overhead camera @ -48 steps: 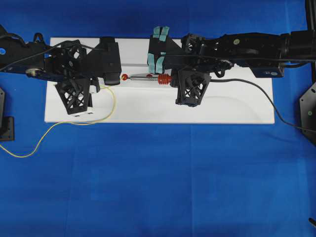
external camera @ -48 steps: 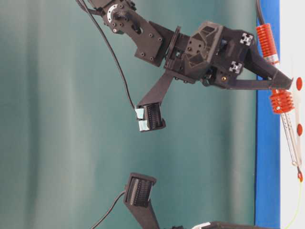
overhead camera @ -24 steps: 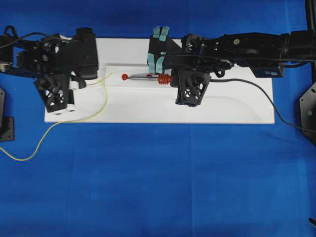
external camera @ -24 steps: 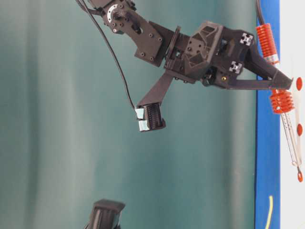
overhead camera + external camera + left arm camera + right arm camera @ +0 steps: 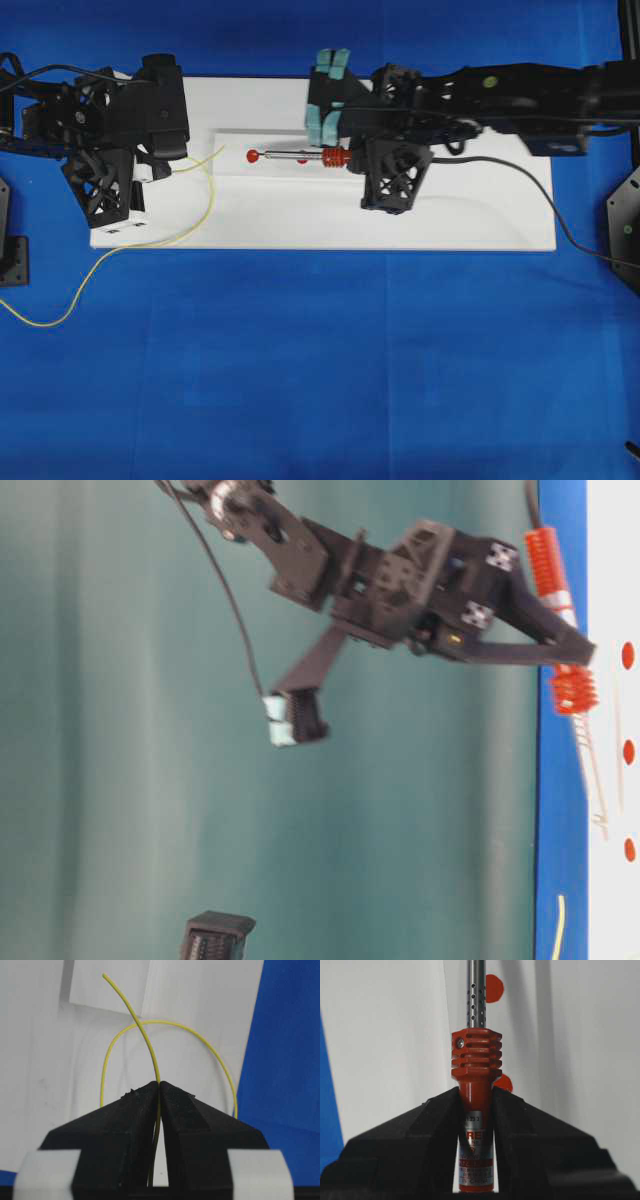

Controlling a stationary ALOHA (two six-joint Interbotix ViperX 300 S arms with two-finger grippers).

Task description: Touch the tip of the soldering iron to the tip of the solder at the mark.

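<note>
Two black grippers are clamped shut. The left gripper (image 5: 159, 1085) pinches the thin yellow solder wire (image 5: 145, 1042), whose tip juts beyond it. The right gripper (image 5: 476, 1095) grips the orange-red-handled soldering iron (image 5: 476, 1060) just behind its ribbed collar.

A blue counter (image 5: 320, 350) is carrying a white board (image 5: 300, 215) bearing red dots (image 5: 253, 156); the solder (image 5: 60, 300) is trailing off the board onto the blue.
</note>
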